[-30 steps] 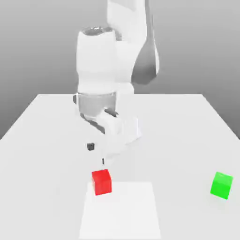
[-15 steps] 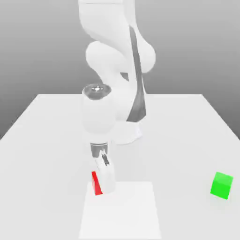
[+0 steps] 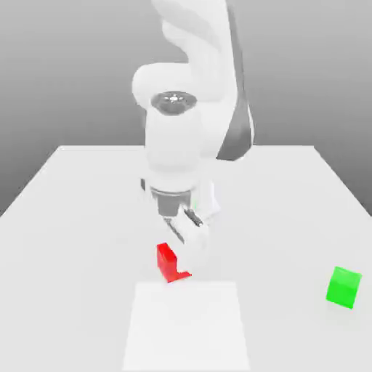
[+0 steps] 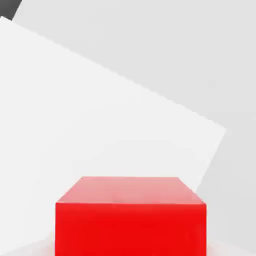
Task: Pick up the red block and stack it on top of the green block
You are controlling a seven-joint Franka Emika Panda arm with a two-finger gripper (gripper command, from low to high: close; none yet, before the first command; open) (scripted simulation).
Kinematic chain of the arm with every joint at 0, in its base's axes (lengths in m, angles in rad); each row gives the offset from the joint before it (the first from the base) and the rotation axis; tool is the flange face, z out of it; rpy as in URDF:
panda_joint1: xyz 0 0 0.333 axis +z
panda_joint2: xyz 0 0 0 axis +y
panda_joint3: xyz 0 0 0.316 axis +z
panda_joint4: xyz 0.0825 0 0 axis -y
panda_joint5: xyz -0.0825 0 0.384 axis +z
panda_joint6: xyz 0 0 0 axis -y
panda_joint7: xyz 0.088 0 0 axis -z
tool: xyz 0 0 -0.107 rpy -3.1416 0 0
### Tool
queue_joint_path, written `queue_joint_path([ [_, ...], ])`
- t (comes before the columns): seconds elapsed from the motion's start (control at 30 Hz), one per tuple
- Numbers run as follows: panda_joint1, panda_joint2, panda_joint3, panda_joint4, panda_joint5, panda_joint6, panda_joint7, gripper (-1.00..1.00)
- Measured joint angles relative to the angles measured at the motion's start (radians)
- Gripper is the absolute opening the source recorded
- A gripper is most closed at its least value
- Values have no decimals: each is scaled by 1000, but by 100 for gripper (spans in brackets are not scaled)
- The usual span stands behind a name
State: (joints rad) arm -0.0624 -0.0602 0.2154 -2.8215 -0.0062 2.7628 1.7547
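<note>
The red block [image 3: 166, 259] is a small plain cube, partly covered by my white hand, just behind the pale square on the table. My gripper [image 3: 183, 261] is shut on it, and the block looks raised a little off the surface. In the hand view the red block [image 4: 130, 215] sits close up between the jaws, with the table close beneath it. The green block [image 3: 343, 286] rests alone on the table, well off toward the exterior view's right and far from the gripper.
A white table [image 3: 290, 196] carries everything. A lighter white square patch [image 3: 187, 327] lies at its front edge, also seen under the block as a tilted pale square [image 4: 100, 110]. The arm's bulky base and links [image 3: 185, 145] stand behind the red block.
The arm swung down over the red block and the jaws went from open to shut on it. The block has since shifted up and slightly toward the exterior view's right.
</note>
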Motion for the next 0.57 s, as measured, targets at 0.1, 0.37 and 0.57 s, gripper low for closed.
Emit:
queue_joint_path([
  [0.1, 157, 36, 70, 82, -19, -48, -95, -100],
  [0.37, 399, 192, 186, 255, -115, -75, -247, -100],
  [0.57, 439, 293, 129, 264, -211, 8, -181, 100],
])
